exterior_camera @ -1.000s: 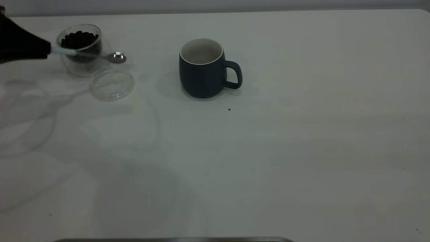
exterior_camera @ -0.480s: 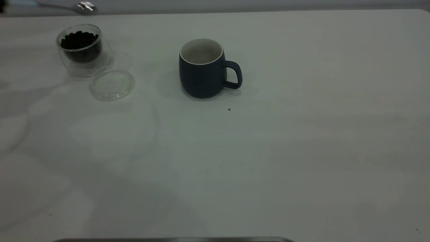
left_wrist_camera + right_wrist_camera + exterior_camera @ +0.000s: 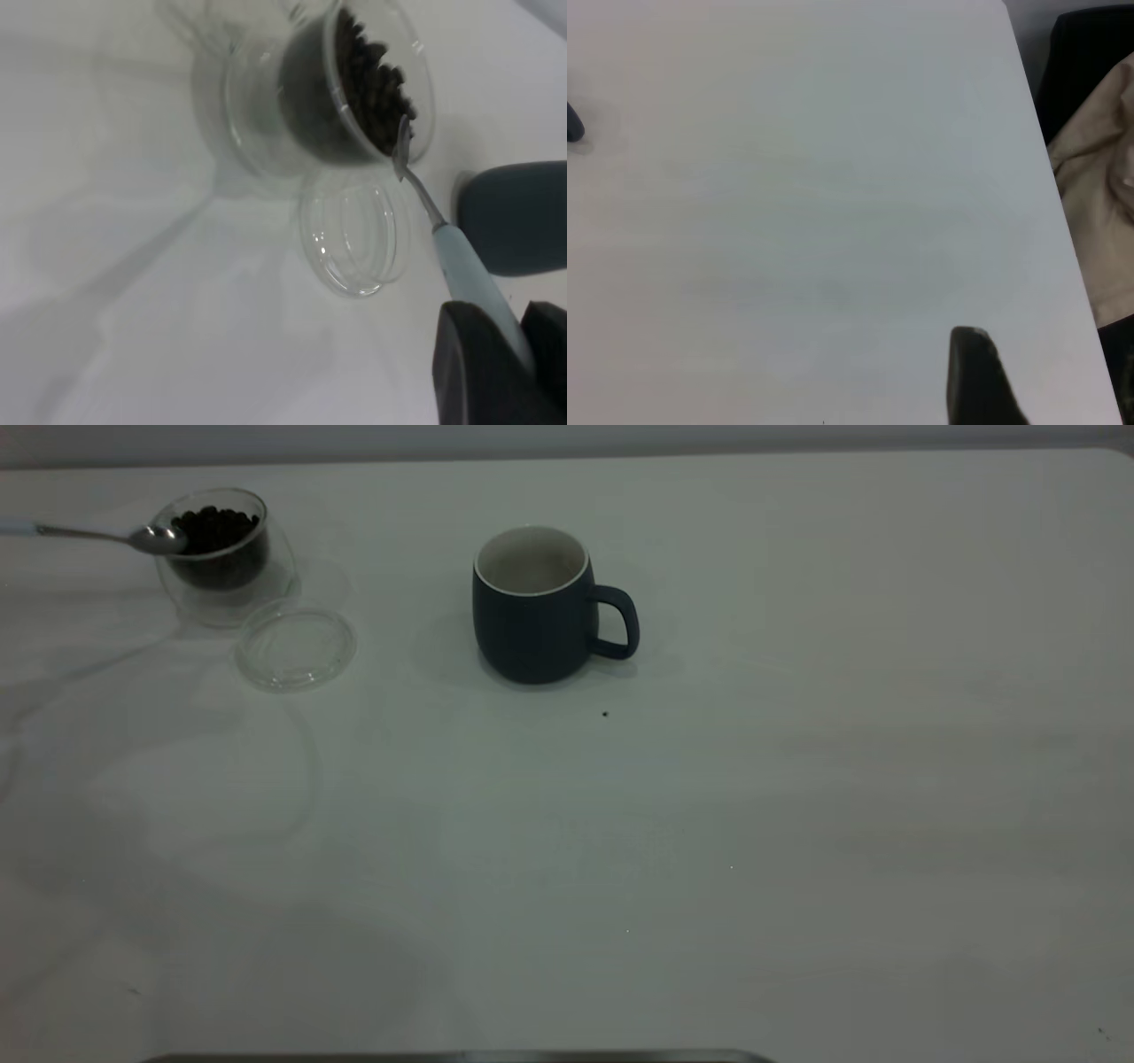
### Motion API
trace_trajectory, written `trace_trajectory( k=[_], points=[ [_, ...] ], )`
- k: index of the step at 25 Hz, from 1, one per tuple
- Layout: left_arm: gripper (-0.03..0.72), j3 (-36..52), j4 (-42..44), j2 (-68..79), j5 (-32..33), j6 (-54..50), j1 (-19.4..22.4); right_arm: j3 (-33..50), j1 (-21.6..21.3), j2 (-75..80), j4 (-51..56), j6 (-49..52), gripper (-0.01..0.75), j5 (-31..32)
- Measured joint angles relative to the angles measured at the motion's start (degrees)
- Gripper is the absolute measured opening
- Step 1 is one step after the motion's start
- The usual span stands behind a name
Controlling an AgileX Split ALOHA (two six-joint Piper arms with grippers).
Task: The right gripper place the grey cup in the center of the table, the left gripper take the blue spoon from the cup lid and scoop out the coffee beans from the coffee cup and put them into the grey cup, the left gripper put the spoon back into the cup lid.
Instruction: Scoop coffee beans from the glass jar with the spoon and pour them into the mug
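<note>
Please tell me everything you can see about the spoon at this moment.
The spoon is a small teaspoon with a shiny metal bowl and thin metal neck, and a pale blue handle. The left gripper holds it by the handle end, fingers shut on it. It is off the table, lying about level, and its bowl sits at the rim of the coffee cup, over the beans. It is no longer on the lid. I cannot tell whether it holds any beans.

txt: none legible | labels/brands/nos.: none | signs: none
</note>
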Motion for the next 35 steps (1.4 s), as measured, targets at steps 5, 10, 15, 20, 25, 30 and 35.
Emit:
trace_trajectory(
  k=[5,10,15,20,25,30,35],
  points=[
    [0.131,0.0,-6.6,3.7,-0.1,1.0,-0.1,0.0,0.0,0.0,0.0,0.0,0.358,0.0],
    [0.131,0.0,-8.9,4.4,-0.3,3.1,-0.1,0.0,0.0,0.0,0.0,0.0,0.358,0.0],
    [0.131,-0.1,-9.1,4.4,-1.3,3.5,-0.2,0.0,0.0,0.0,0.0,0.0,0.358,0.0],
    [0.131,-0.3,-10.0,4.4,-3.6,3.5,-1.9,0.0,0.0,0.0,0.0,0.0,0.358,0.0],
    [0.131,-1.0,-10.2,4.8,-5.8,3.4,-4.4,0.0,0.0,0.0,0.0,0.0,0.358,0.0],
    [0.131,-1.7,-9.5,5.3,-6.2,2.7,-7.0,0.0,0.0,0.0,0.0,0.0,0.358,0.0],
    [0.131,-1.7,-9.3,5.3,-6.7,1.9,-7.4,0.0,0.0,0.0,0.0,0.0,0.358,0.0]
  ],
)
